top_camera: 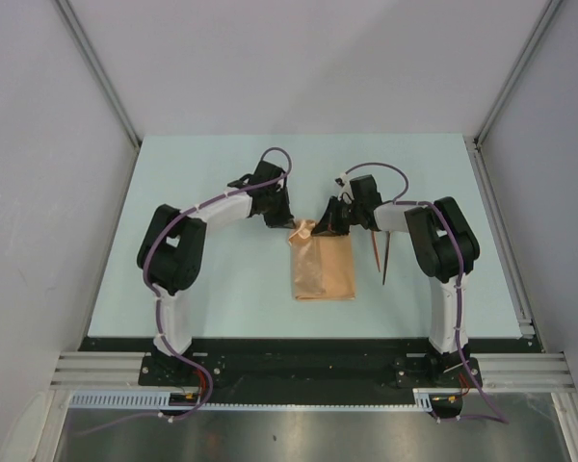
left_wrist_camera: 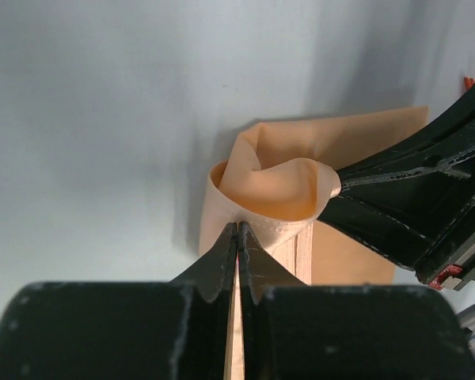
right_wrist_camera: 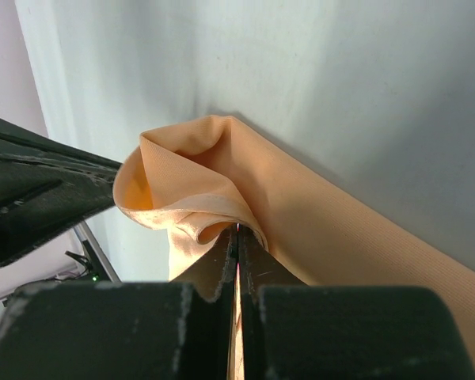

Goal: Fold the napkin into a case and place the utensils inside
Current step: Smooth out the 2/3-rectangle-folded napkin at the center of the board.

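Observation:
The peach-orange napkin [top_camera: 323, 271] lies folded into a rectangular case in the middle of the table. Its far end is lifted and bunched open [left_wrist_camera: 273, 178]. My left gripper [top_camera: 289, 223] is shut on the cloth's far left edge [left_wrist_camera: 239, 227]. My right gripper [top_camera: 328, 225] is shut near the middle of the far edge [right_wrist_camera: 237, 229]. Each gripper's black fingers show in the other's wrist view, right fingers [left_wrist_camera: 416, 198] and left fingers [right_wrist_camera: 39, 190]. The two reddish-brown utensils [top_camera: 383, 255] lie on the table just right of the napkin, under my right arm; which is the spoon cannot be told.
The pale table [top_camera: 222, 289] has raised white walls at the back and sides. A black rail [top_camera: 299, 346] runs along the near edge by the arm bases.

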Tool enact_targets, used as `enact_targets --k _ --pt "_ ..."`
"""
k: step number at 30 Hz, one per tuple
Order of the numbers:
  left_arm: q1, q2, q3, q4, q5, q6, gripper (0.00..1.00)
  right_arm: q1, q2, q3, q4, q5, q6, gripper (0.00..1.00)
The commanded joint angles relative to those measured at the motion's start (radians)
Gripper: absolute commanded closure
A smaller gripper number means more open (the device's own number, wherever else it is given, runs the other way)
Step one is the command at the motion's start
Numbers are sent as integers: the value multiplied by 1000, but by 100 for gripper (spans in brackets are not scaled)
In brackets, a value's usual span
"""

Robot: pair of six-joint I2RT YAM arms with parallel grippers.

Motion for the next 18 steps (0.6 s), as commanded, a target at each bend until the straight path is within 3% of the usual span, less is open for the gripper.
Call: enact_targets --k 1,18 --pt "-7 37 21 57 81 -42 96 -6 -13 24 29 -11 12 100" --pt "-17 72 33 136 87 -94 96 8 -88 -13 39 -6 32 100"
